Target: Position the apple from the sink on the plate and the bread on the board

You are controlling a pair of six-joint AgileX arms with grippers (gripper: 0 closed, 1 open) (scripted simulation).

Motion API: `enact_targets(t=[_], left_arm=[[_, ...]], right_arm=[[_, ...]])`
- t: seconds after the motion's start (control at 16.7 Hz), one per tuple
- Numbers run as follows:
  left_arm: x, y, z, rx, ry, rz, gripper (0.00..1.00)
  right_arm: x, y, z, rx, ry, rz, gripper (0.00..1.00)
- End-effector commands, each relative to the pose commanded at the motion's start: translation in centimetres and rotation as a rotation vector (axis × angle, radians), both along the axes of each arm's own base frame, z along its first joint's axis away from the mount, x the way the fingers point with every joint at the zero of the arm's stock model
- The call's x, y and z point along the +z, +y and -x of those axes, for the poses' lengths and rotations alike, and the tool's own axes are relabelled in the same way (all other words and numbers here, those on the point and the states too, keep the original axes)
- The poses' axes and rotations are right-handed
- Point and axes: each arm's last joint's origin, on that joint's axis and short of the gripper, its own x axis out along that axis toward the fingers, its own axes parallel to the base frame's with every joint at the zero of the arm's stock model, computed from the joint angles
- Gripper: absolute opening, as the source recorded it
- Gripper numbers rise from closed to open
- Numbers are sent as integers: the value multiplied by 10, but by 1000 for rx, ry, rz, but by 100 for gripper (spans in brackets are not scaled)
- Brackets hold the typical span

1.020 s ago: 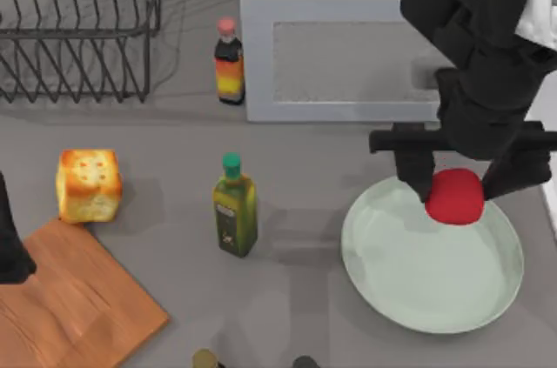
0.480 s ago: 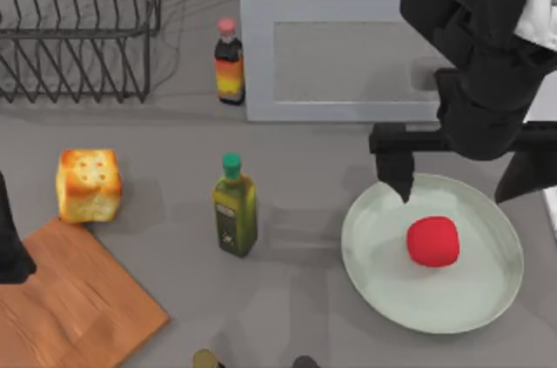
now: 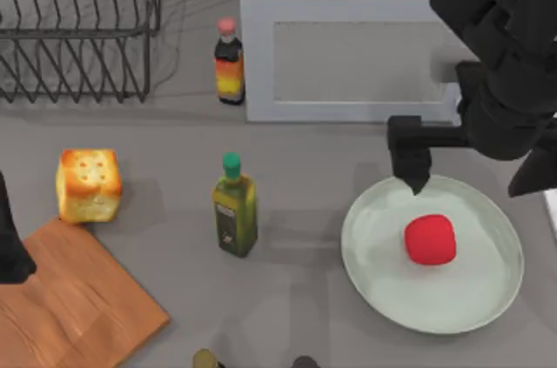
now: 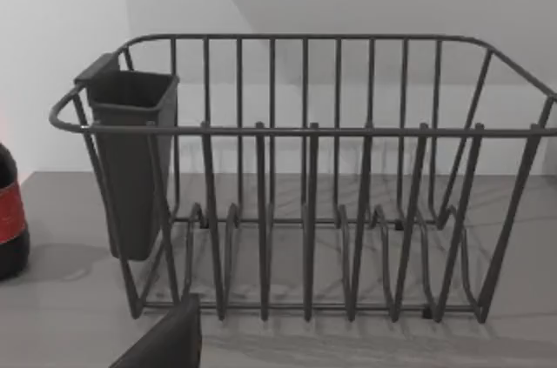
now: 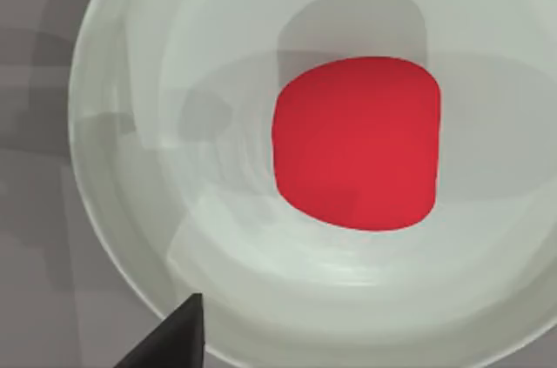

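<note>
Board [image 3: 74, 303] grained wood; plate [image 3: 383, 285] smooth, glazed; rack [image 4: 305, 177] metal wire.

Simulated kitchen counter, wire dish rack [image 3: 83, 24], microwave [image 3: 348, 37], oil bottle [image 3: 235, 207], sauce bottle [image 3: 229, 63]

Grey kitchen counter scene, rendered.
Grey countertop [image 3: 348, 146] with soft shadows; pale wall [image 4: 365, 3] behind. Dark wire dish rack [image 3: 83, 24] at the top view's back left, with a dark cutlery cup [image 4: 130, 159] on one end. Grey-and-white box appliance [image 3: 348, 46] at back centre. Sauce bottle [image 3: 229, 62] just left of it; green-capped oil bottle [image 3: 235, 207] mid-counter.
</note>
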Motion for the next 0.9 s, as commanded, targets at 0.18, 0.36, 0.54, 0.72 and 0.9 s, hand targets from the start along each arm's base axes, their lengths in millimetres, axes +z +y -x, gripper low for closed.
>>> enact_targets(t=[0.18,0.36,0.54,0.72,0.9], left_arm=[[0,0,0,0,0,0,100],[0,0,0,0,0,0,100],[0,0,0,0,0,0,100],[0,0,0,0,0,0,100],[0,0,0,0,0,0,100]], right_arm=[[11,-27,18,1,-125,-55,100],[20,-59,46,0,-308,-112,100],[22,-93,85,-1,-551,-156,100],[10,-120,127,-6,-830,-164,100],[-17,-139,159,-12,-1104,-127,100]])
